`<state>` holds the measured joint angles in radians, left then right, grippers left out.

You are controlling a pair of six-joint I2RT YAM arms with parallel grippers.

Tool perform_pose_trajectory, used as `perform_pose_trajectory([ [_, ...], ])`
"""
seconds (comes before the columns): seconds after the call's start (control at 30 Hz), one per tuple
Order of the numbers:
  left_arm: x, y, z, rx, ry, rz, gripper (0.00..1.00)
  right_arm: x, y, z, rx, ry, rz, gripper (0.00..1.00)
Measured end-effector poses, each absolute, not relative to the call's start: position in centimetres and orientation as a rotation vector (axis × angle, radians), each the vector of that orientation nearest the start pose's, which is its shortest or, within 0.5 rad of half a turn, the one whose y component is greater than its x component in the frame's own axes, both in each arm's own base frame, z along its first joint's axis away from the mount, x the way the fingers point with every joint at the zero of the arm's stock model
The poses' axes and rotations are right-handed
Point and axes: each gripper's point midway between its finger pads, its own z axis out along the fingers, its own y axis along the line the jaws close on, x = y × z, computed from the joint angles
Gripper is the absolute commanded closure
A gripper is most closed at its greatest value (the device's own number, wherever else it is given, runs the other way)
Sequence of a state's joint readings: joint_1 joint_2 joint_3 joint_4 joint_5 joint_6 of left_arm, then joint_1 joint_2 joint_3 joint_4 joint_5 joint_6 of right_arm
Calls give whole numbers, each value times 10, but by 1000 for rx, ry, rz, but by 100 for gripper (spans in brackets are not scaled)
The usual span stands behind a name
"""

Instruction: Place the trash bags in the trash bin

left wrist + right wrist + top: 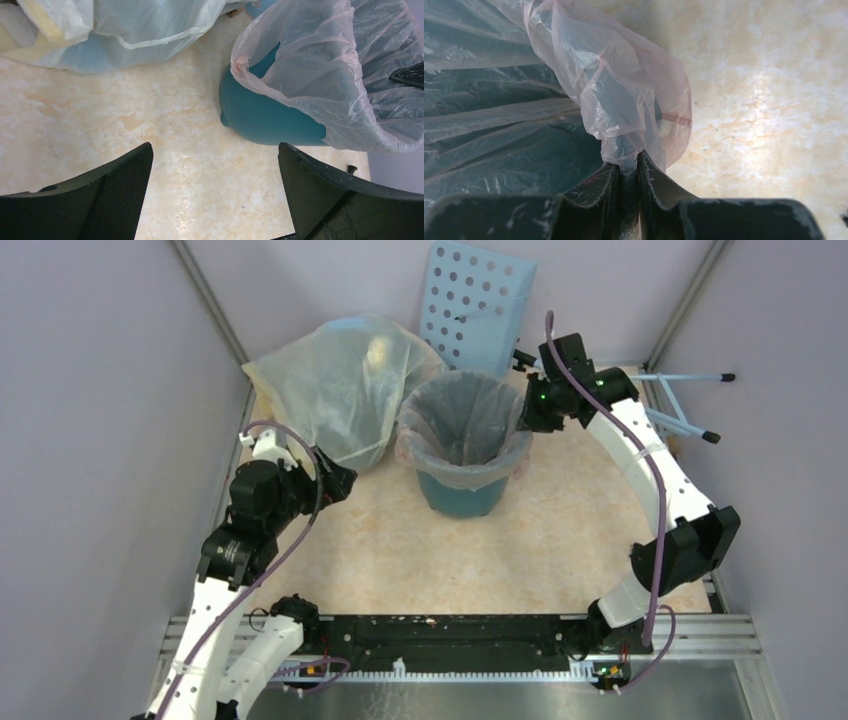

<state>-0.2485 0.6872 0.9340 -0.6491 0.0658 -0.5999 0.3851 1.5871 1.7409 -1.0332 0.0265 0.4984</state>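
**Pink film lines the bin; right jaws pinched on its rim fold**

Pink, crinkly, see-through: the bag (pixel 462 410) sits inside the bin (pixel 462 495), spread open against the inner wall. Its top edge is turned out over the rim on the left and near sides. The bin stands upright on the table (pixel 560 540), teal wall showing below the film.

Right gripper (pixel 628 162): at the bin's right rim. The jaws are drawn almost together, with a bunched fold of the bag caught between them. In the wrist view the film rises out of the narrow gap and balloons over the rim. The fingers (pixel 654 180) press it from both sides. A thin red line shows on the plastic just outside the rim. I cannot tell whether the fingers also touch the bin's hard edge under the film.

Left gripper (pixel 215 150): left of the bin and a little nearer to me, well apart from it. The jaws are spread wide with nothing between them, only bare table below. From this wrist the bin's left wall and the bag's overhang show ahead and to the right.

Other things, placed from the bin:
- The sack (pixel 340 390), yellowish-clear and bulging, lies just beside the bin on its left. I cannot tell whether they touch.
- The panel (pixel 480 300), light blue with round holes, stands tilted behind the bin.
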Motion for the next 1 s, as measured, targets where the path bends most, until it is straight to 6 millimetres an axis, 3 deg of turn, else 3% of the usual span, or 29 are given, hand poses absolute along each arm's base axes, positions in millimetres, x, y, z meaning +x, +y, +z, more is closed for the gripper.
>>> perform_pose_trajectory([
  [0.27, 232, -87, 272, -309, 1981, -564, 1, 335, 206, 262, 92, 2489, 461, 53],
  [0.4, 233, -87, 272, -305, 1981, -562, 1, 332, 211, 263, 50, 2491, 474, 29],
  [0.47, 234, -88, 273, -304, 1977, -564, 1, 333, 209, 266, 16, 2477, 457, 28],
  [0.63, 238, -92, 269, -281, 1965, -582, 2, 330, 189, 290, -47, 2370, 383, 27],
  [0.73, 240, -95, 263, -261, 1958, -594, 1, 318, 167, 309, -34, 2255, 338, 24],
  [0.83, 243, -96, 257, -246, 1951, -593, 1, 295, 141, 318, -20, 2102, 323, 17],
  [1.0, 246, -99, 251, -208, 1925, -601, 1, 250, 107, 308, 8, 1891, 360, 16],
])
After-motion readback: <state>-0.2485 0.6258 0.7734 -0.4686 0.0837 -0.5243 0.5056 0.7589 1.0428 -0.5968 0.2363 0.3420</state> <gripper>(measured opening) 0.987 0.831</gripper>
